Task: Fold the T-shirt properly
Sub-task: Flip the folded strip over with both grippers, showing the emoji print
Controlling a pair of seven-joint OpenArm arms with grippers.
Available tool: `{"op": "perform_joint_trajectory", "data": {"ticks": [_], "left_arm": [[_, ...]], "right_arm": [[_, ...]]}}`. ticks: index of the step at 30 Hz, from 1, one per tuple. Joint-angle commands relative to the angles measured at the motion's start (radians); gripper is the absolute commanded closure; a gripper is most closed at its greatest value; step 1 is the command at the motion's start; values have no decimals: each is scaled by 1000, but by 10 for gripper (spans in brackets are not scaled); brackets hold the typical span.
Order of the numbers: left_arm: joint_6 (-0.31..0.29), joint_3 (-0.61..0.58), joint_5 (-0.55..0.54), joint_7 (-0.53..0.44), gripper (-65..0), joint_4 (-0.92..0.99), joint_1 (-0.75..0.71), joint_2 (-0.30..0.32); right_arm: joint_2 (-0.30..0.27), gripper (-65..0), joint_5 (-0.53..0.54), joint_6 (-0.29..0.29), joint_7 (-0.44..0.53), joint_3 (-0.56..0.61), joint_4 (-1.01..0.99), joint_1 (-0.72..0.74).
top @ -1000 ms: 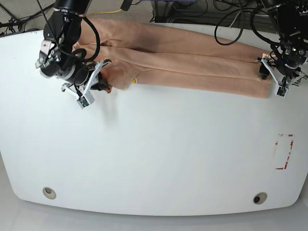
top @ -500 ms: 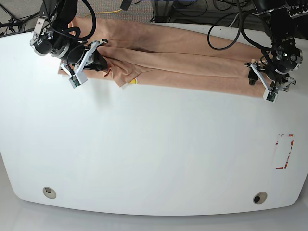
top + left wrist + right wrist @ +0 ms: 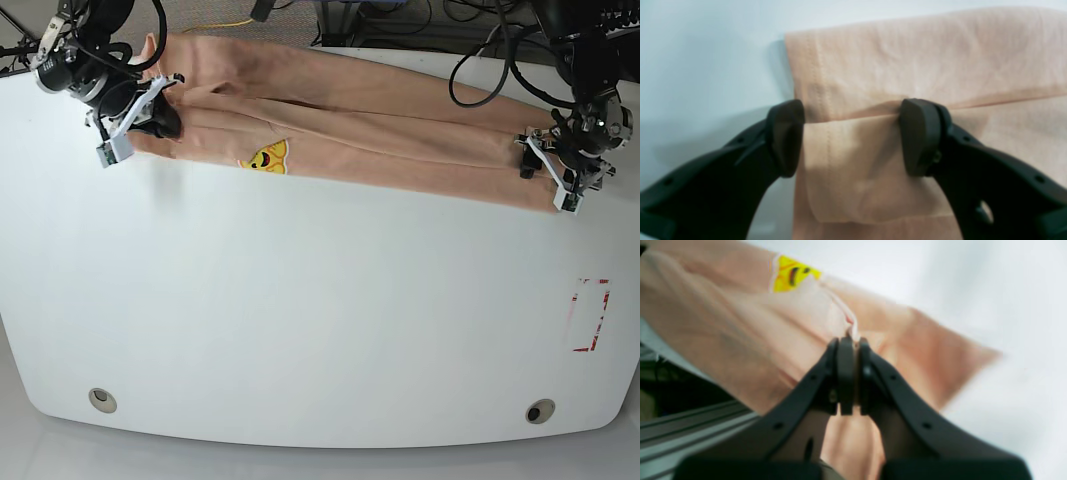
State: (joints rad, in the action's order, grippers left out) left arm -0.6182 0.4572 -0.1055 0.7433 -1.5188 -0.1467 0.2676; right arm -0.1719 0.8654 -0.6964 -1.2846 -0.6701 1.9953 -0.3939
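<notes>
The peach T-shirt [image 3: 380, 140] lies stretched in a long folded band along the table's far side, its yellow print [image 3: 265, 157] facing up. My right gripper [image 3: 160, 122], at the left in the base view, is shut on the shirt's left end. In the right wrist view the gripper [image 3: 850, 350] pinches a cloth edge, with the print [image 3: 795, 273] beyond it. My left gripper [image 3: 545, 168] is at the shirt's right end. In the left wrist view the gripper [image 3: 853, 140] is open, its fingers [image 3: 918, 136] wide apart with the folded hem [image 3: 853, 160] between them.
The white table [image 3: 320, 320] has a red-marked rectangle [image 3: 590, 315] near its right edge and two round holes [image 3: 101, 400] [image 3: 540, 411] near the front. Cables [image 3: 480, 60] hang behind the table. A metal rail [image 3: 690, 430] shows beyond the table's edge.
My right gripper has pulled the shirt's left end left and toward the back, flattening the bunched cloth and uncovering the yellow print. My left gripper shifted slightly left along the right end.
</notes>
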Motion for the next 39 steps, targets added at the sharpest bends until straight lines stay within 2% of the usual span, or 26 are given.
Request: {"op": "perform_joint_trajectory", "data": {"ticks": [1,8,11,13,15,18,20,22,24,26,30,31,33,35,39], "left_arm": [[5,5,23,14,-414,-7,3,17],[2,7,22,14,-414,-10,3,26],[2,5,22,14,-414,-9,0,31],[2,5,22,14,-414,-6,6,31],[2,5,22,14,-414,-12,5,31],[1,5,22,14,-414,-27,0,31],[1,5,22,14,-414,-29,2,32],[1,5,22,14,-414,-33,3,32],[1,5,22,14,-414,-35,0,32],[1,5,22,14,-414,-33,0,32],[1,5,22,14,-414,-30,0,32],[1,5,22,14,-414,-29,-1,32],[1,7,22,14,-414,-29,-1,32],[1,7,22,14,-414,-27,-1,32],[1,7,22,14,-414,-27,-4,29]], "right_arm": [[-33,0,2,-2,7,-26,-6,3],[-44,0,-2,-2,13,-15,-70,45],[-44,0,-42,-2,13,-18,-78,45],[-48,-30,-84,-2,13,-18,-80,52],[-59,-106,-128,-2,13,-20,-78,68],[-64,-254,-163,-2,13,-24,-77,66],[-64,-366,-166,-2,13,-69,-52,66],[-58,-438,-163,-2,6,-95,-27,66],[-56,-469,-160,-2,-2,-98,0,66],[-54,-474,-128,-2,-22,-98,20,66],[-51,-474,33,-2,-50,-96,20,63],[-35,-474,91,-2,-50,-95,20,60],[-15,-474,139,-2,-50,-95,20,45],[7,-472,156,-2,-50,-75,20,39],[24,-465,108,-2,-50,26,9,39]]}}
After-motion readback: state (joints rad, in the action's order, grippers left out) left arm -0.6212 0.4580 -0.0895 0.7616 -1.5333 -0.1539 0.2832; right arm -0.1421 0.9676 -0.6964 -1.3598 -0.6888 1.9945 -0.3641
